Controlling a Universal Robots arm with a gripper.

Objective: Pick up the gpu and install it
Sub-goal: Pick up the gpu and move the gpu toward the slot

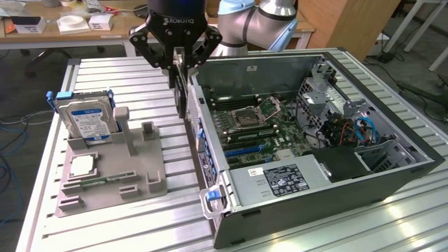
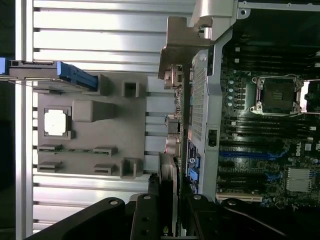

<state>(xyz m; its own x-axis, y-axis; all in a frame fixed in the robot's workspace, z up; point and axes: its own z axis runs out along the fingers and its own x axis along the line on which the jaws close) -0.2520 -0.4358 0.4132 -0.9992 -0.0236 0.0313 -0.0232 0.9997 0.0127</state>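
Exterior view: gripper [image 1: 180, 73] sits high over the slatted metal surface [image 1: 119, 68], above the gap between the grey fixture [image 1: 144, 168] and the open computer case [image 1: 392, 178]. Jaws pinching the gpu [image 1: 182, 102] by its two faces. The card hangs upright, thin and black, edge-on to the camera. It is just beside the case wall on the exterior view's left, outside the case, not seated in any slot. Cannot tell whether it touches that wall

Wrist view: gripper [image 2: 169, 220] looks down along the gpu [image 2: 168, 175], a narrow dark strip coming out from between the fingers [image 2: 145, 217]. The strip lines up with the bare slats between fixture [image 2: 115, 130] and case [image 2: 205, 100], nearer the case

Fixture: hard drive [image 1: 85, 119] stands upright in its holder, blue rails on its sides, blue-white label facing the camera. Processor chip [image 1: 82, 166] lies flat in a recess in front of it. Green memory stick [image 1: 98, 182] stands on its long edge in slotted holders just beside the chip

Case: lying on its side, lid off, motherboard [image 1: 259, 131] exposed. Processor socket [image 1: 255, 111] near the board's middle. Power supply [image 1: 280, 179] at the near end, label up
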